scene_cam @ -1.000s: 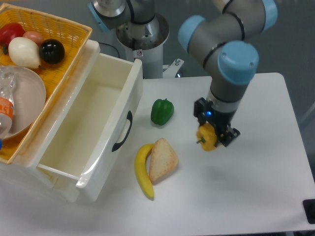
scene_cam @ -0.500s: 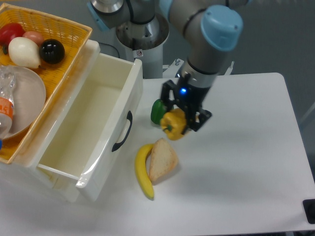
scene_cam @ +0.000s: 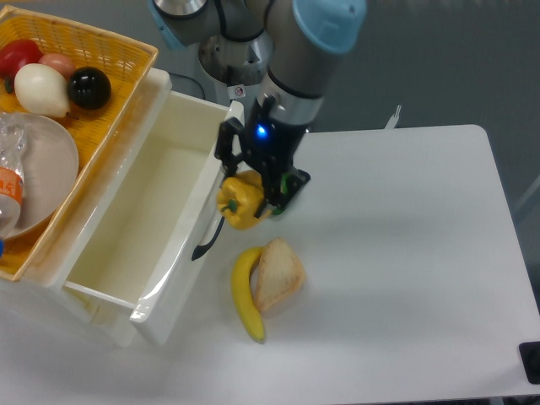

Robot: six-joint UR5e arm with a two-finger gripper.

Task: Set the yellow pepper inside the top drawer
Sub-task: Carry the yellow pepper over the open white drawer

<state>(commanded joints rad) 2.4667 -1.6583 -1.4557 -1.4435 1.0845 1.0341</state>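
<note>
The gripper [scene_cam: 246,196] has its fingers clamped on the yellow pepper [scene_cam: 240,202], lifted beside the top drawer [scene_cam: 126,221] front; carrying over and dropping remain.

grey arm [scene_cam: 291,63], blue caps, black end effector [scene_cam: 253,192]

Yellow pepper [scene_cam: 240,202] glossy yellow-orange; top drawer [scene_cam: 126,224] cream-white, black handle; banana [scene_cam: 245,295] yellow; surface [scene_cam: 405,278] white; basket [scene_cam: 110,76] yellow wicker.

Hand [scene_cam: 245,201] downward, fingers clamped
</note>
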